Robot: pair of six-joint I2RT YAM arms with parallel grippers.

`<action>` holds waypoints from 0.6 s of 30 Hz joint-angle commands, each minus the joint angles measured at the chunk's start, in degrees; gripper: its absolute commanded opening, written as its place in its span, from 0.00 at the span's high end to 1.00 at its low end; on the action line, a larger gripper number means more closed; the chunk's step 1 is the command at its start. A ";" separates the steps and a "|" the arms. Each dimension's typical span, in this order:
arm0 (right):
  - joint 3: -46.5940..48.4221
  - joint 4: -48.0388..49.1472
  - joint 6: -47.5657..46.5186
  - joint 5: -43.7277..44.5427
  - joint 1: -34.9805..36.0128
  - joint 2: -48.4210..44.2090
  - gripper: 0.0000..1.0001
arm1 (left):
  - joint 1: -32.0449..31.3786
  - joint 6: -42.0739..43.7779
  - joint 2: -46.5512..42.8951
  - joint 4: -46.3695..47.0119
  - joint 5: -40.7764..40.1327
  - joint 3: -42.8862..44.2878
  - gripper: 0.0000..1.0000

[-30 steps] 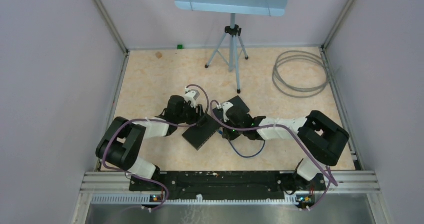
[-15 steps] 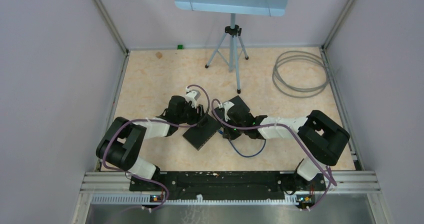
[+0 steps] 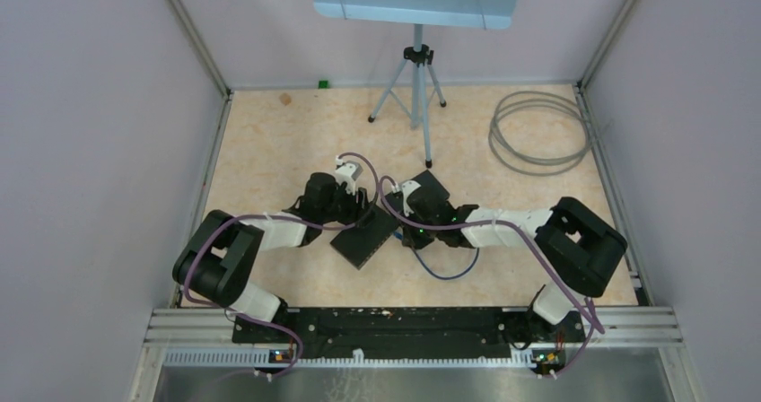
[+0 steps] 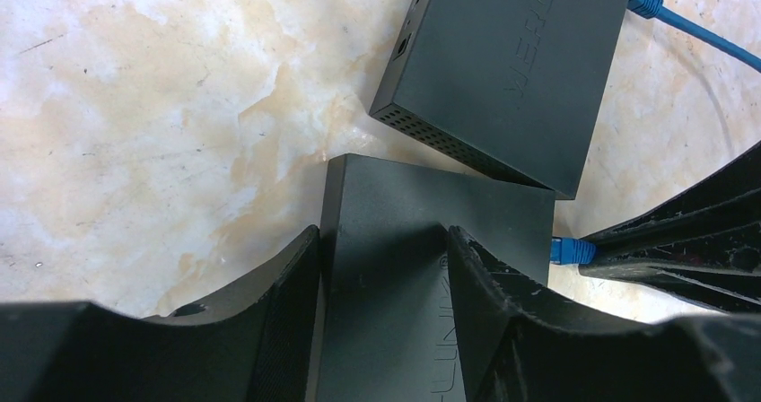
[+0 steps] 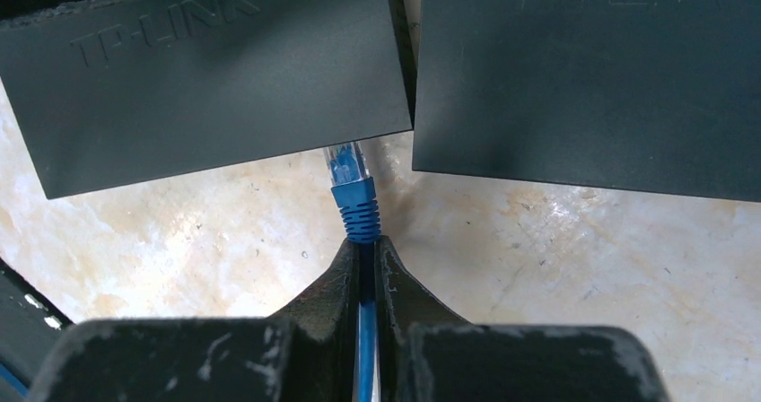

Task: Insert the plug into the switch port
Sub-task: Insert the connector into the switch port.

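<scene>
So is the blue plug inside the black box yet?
Not fully: the blue plug shows its clear tip at the box edge, pinched in the right claw.

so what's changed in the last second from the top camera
Very little. The right fingers, clamped on the blue cable behind its clear-tipped plug, edged slightly closer to the near black switch box; the cable's slack loop shifted. The left fingers stayed astride that box.

The switch (image 5: 215, 70) is cased in matt dark plastic, its lettering moulded in relief. The plug (image 5: 345, 161) is clear plastic with a ribbed blue boot — probably rubber. The table (image 4: 135, 106) is finished smooth, marble-patterned. The right tool (image 5: 363, 263) appears scuffed — dusty black plastic.
</scene>
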 commanded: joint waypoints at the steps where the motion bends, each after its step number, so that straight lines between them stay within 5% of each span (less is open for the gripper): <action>1: 7.07 12.42 3.98 7.09 -0.93 0.79 1.00 | -4.09 -1.84 -0.22 -3.44 10.04 -2.38 0.43; 18: 16.13 8.83 1.03 6.58 0.92 5.27 1.00 | -4.99 -1.54 0.64 -1.99 12.44 -2.47 0.45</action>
